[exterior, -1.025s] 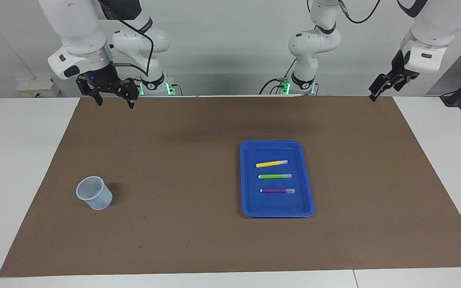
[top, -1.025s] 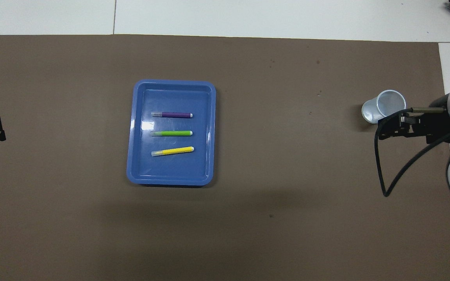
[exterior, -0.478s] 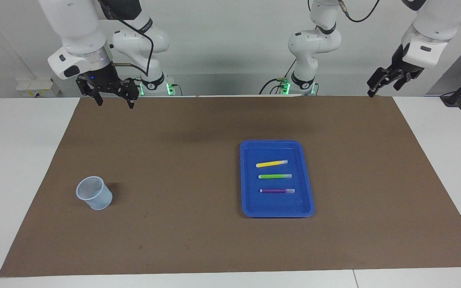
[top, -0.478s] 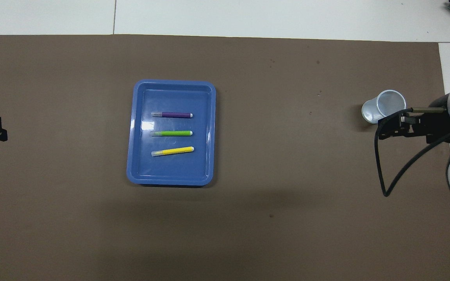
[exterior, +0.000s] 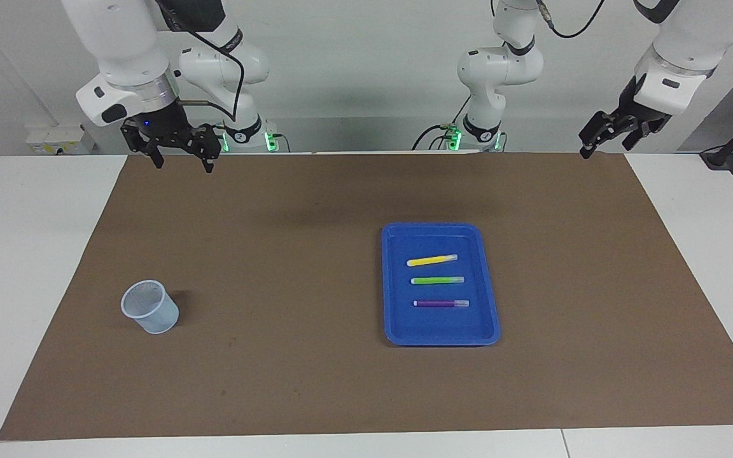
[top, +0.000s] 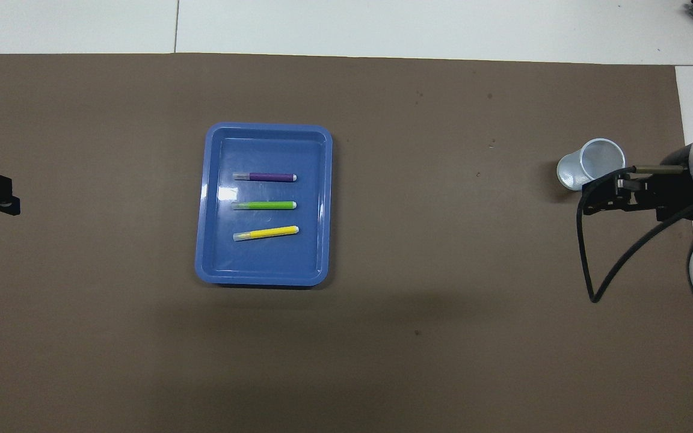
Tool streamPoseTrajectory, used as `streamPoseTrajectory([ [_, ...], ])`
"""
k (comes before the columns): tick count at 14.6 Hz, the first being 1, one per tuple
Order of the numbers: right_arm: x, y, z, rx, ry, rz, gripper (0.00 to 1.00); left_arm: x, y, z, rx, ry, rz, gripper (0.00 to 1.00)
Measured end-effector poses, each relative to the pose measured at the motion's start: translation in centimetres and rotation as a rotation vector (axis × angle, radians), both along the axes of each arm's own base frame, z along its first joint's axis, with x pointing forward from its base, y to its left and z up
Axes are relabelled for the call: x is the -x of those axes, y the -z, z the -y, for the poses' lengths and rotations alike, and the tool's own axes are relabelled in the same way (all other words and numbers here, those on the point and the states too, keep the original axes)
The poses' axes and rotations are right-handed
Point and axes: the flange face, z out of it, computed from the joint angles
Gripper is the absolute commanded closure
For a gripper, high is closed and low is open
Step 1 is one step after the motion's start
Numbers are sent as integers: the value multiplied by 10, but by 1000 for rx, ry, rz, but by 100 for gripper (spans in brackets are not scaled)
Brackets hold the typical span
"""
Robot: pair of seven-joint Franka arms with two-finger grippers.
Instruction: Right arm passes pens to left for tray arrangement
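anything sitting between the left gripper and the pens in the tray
Nothing visible does. The left gripper hangs open over the mat beside the tray; only bare mat lies between it and the tray, where the pens lie uncovered.

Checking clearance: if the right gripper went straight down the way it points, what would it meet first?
Probably only the brown mat: the right gripper hangs open above it, clear of the cup.

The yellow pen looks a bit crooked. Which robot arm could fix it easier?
Probably the left gripper. The flat blue plastic tray holding the short yellow marker pen lies toward its end; the wide right gripper hangs above the right arm's end.
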Motion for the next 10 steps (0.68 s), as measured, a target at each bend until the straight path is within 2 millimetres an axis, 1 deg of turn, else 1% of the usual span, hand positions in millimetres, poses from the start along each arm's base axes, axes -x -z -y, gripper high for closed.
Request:
streamPoseTrajectory([
  [2, 0, 0, 0, 0, 0, 0, 0, 0, 0, -3, 2, 8, 0, 0],
  [10, 0, 0, 0, 0, 0, 0, 0, -4, 3, 0, 9, 27, 24, 0],
])
